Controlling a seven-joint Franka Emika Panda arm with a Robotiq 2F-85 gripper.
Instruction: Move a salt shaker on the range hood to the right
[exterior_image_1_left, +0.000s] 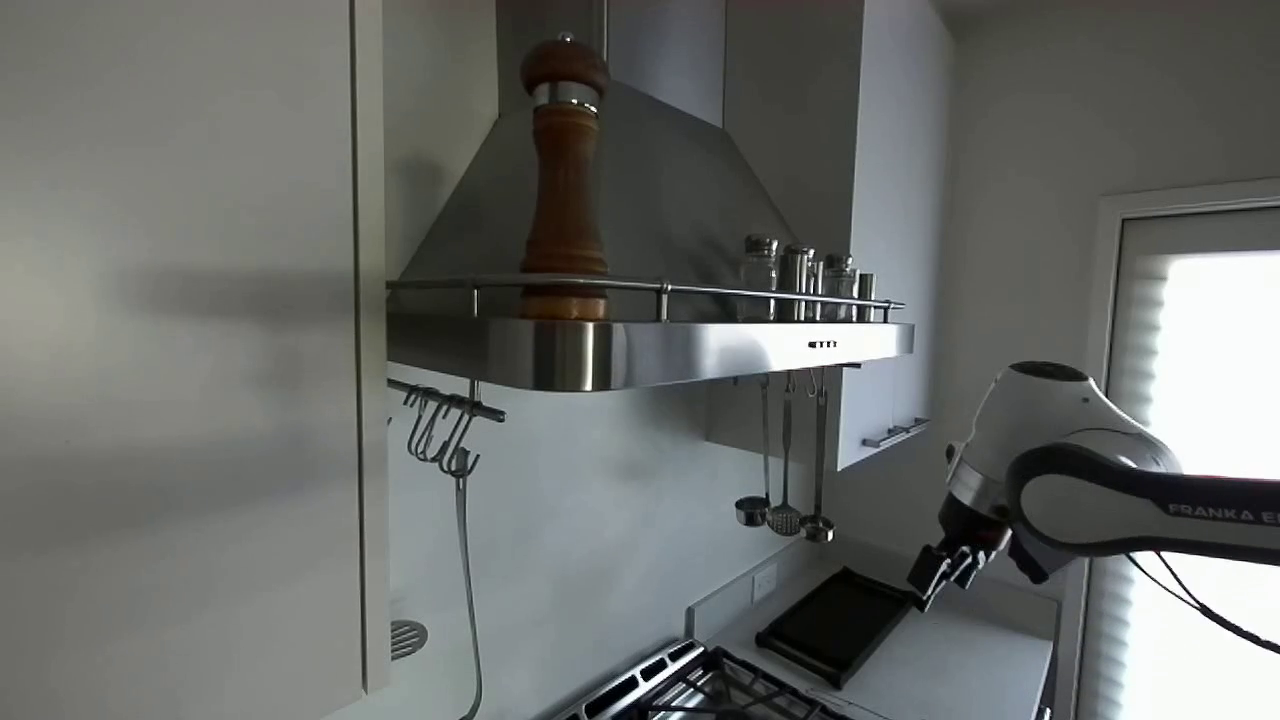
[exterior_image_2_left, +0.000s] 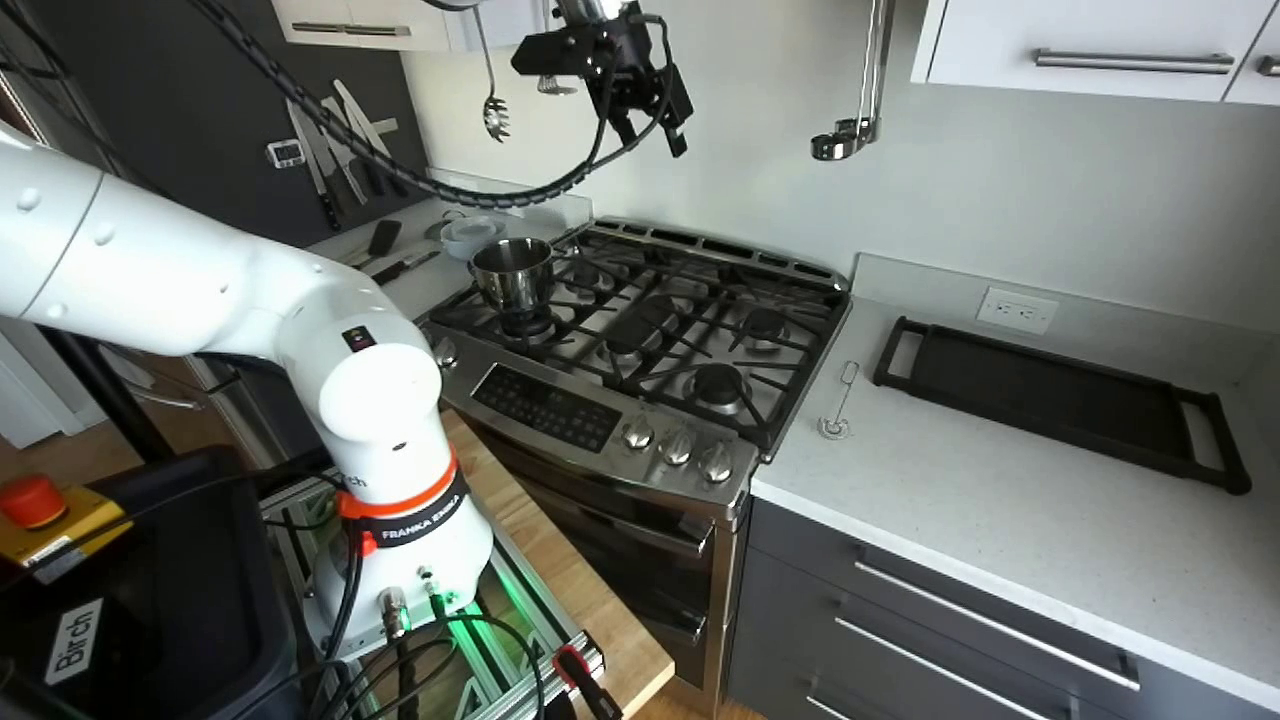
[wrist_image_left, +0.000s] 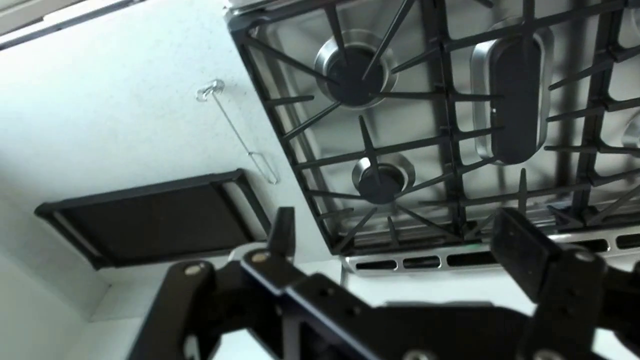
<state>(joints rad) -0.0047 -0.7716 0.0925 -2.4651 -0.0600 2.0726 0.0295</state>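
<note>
The steel range hood (exterior_image_1_left: 672, 190) shows in an exterior view, with a thin rail along its rim. A tall wooden mill (exterior_image_1_left: 566, 200) with a metal collar stands upright on its left front corner. Several small glass and metal shakers (exterior_image_1_left: 758, 280) stand at the right end behind the rail. I cannot tell which one is the salt shaker. The wrist view shows neither hood nor shakers. My gripper (exterior_image_1_left: 945, 583) is below and to the right of the hood, apart from it, pointing down. In the wrist view my gripper (wrist_image_left: 398, 222) is open, with nothing between its fingers.
Below are the gas stove (exterior_image_2_left: 640, 330), a steel pot (exterior_image_2_left: 512, 272) and a black griddle tray (exterior_image_2_left: 1060, 395) on the counter. A small whisk (exterior_image_2_left: 838, 405) lies beside the stove. Ladles (exterior_image_1_left: 785, 515) hang under the hood. A white cabinet (exterior_image_1_left: 180, 350) stands at the left foreground.
</note>
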